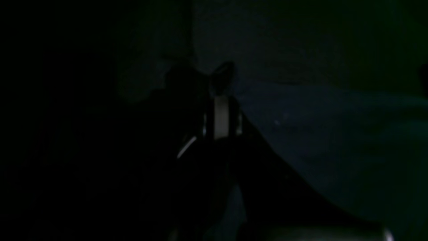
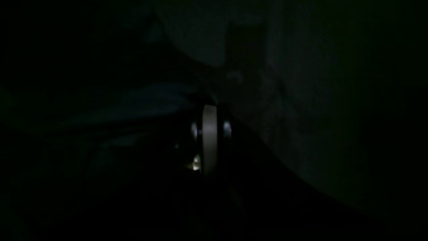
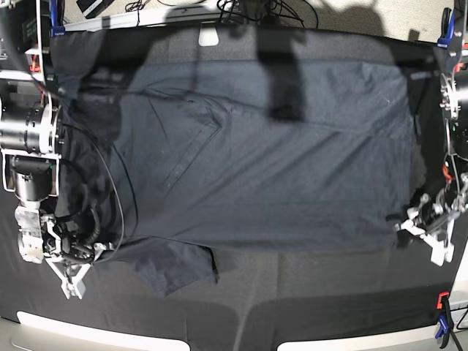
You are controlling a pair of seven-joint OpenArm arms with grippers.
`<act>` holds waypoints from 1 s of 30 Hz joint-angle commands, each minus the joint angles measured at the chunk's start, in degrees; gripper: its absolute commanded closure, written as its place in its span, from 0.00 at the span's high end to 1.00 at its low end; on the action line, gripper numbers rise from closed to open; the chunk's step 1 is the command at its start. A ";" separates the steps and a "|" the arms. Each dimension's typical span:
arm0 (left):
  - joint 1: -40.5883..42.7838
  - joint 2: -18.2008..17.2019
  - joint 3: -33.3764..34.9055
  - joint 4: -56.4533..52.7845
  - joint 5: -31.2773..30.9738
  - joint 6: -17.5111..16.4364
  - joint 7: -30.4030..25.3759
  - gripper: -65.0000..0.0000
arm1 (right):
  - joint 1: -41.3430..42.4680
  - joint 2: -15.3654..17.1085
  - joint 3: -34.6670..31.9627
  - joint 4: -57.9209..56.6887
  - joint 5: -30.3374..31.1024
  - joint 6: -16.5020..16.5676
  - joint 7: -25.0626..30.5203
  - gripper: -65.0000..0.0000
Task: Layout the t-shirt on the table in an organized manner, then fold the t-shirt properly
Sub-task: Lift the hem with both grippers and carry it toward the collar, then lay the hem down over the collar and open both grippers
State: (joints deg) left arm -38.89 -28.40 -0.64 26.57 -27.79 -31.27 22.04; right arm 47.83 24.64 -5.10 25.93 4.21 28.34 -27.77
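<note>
Charcoal t-shirt (image 3: 278, 168) lies spread across my surface (image 3: 329, 292), soft, light and floppy; my left claw (image 3: 423, 221) at four o'clock and right claw (image 3: 77, 274) at eight are pressed together, so I'd pinch hem corners.

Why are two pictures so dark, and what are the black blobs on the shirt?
Left wrist and right wrist views: almost black, underlit, only faint fabric folds show. Base view: bright and clear; the dark blobs on the t-shirt are shadows from above; the table edges bend, so the lens distorts.
</note>
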 commanded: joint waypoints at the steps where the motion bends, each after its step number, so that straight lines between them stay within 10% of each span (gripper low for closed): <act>1: -1.66 -0.96 -0.83 2.45 -0.79 -0.02 -0.17 0.00 | 2.10 0.90 0.22 2.45 0.52 0.44 0.63 0.00; 13: 15.87 -0.81 -19.19 23.74 -6.45 -2.58 4.48 0.00 | -16.52 6.01 4.83 31.52 6.93 -0.02 -2.47 0.00; 30: 40.87 3.06 -31.50 52.02 -16.55 -3.04 15.30 0.00 | -47.50 4.66 26.32 64.17 11.50 1.40 -7.45 0.00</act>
State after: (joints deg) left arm 2.76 -24.03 -31.59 77.47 -43.64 -34.52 38.94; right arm -0.93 27.94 20.49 89.06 15.94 30.46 -36.36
